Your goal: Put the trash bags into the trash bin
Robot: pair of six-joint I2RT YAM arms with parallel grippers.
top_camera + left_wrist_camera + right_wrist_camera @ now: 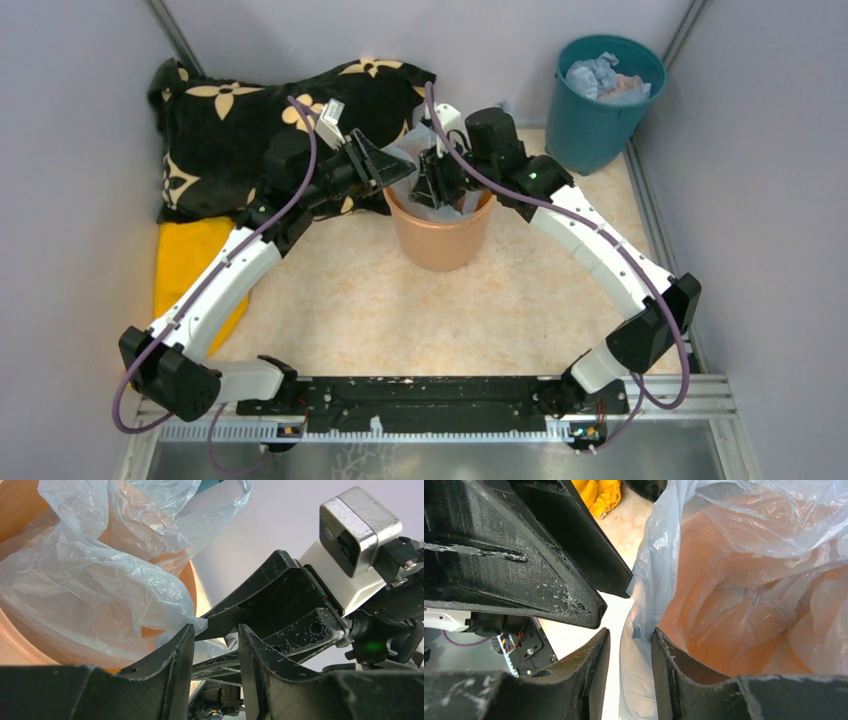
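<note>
The peach-orange trash bin (pixel 440 240) stands upright mid-table. A pale blue see-through trash bag (pixel 421 150) lies in its mouth and drapes over the rim. My left gripper (pixel 388 166) is at the bin's left rim, open; in the left wrist view (pixel 216 647) a bag (pixel 100 580) corner touches one fingertip (pixel 186 635), with nothing between the jaws. My right gripper (pixel 436 182) is over the bin's mouth. In the right wrist view (pixel 629 650) its jaws are apart and the bag's (pixel 749 580) edge hangs loose between them, one finger (pixel 669 670) inside the bin (pixel 704 655).
A dark teal bucket (pixel 603 100) with crumpled film in it stands at the back right. A black flowered cloth (pixel 250 120) lies back left, a yellow cloth (pixel 190 265) at the left wall. Grey walls close both sides. The base rail (pixel 430 400) runs along the near edge.
</note>
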